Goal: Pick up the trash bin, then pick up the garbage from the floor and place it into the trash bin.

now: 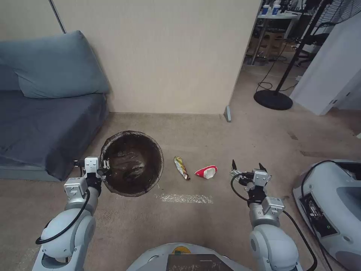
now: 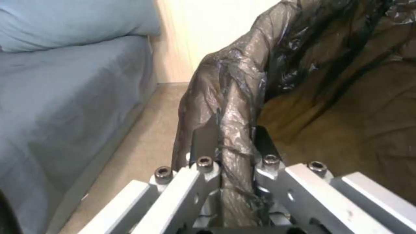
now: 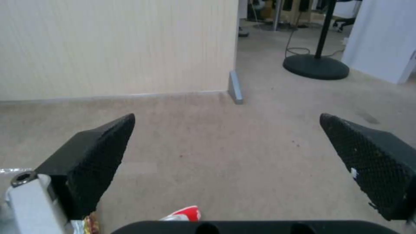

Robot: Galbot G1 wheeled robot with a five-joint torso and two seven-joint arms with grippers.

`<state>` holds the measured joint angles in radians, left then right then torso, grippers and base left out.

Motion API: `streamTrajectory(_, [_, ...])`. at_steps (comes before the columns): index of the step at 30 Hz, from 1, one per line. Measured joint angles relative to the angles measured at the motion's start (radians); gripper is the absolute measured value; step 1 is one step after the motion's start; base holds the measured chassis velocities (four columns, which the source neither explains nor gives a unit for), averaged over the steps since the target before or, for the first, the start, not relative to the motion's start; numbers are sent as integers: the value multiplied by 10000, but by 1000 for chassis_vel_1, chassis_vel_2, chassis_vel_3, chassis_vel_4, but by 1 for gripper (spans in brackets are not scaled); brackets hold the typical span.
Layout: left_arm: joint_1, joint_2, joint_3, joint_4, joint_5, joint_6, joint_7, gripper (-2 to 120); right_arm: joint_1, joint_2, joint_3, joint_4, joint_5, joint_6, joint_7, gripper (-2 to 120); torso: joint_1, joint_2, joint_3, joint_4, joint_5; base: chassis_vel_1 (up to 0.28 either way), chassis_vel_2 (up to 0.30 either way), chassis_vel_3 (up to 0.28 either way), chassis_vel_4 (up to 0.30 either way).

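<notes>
You have beige carpet and a sofa at 9 o'clock. Your left gripper pinches the trash bin rim; the right gripper hovers wide open, wrappers at 12.

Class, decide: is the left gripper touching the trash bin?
Touching. In the left wrist view the left gripper is shut on the bag-covered rim of the trash bin, with no gap showing.

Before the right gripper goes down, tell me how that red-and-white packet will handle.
The red-and-white packet looks crumpled and thin, so it will probably crush rather than stay stiff. It seems light and may skid on the carpet if nudged. The open right gripper hangs beside it; the yellow wrapper lies close, apart.
</notes>
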<state>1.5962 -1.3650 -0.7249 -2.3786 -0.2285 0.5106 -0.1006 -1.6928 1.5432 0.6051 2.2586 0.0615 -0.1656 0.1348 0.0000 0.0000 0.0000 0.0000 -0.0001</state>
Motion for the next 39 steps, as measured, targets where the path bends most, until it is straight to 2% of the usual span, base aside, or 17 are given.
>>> streamTrajectory(39, [-38,-10,-37,13,-26,-23,2,3,19,47,2,-31,-21,27,-6,100,0,0,0,0,0,-73,69,75,-73])
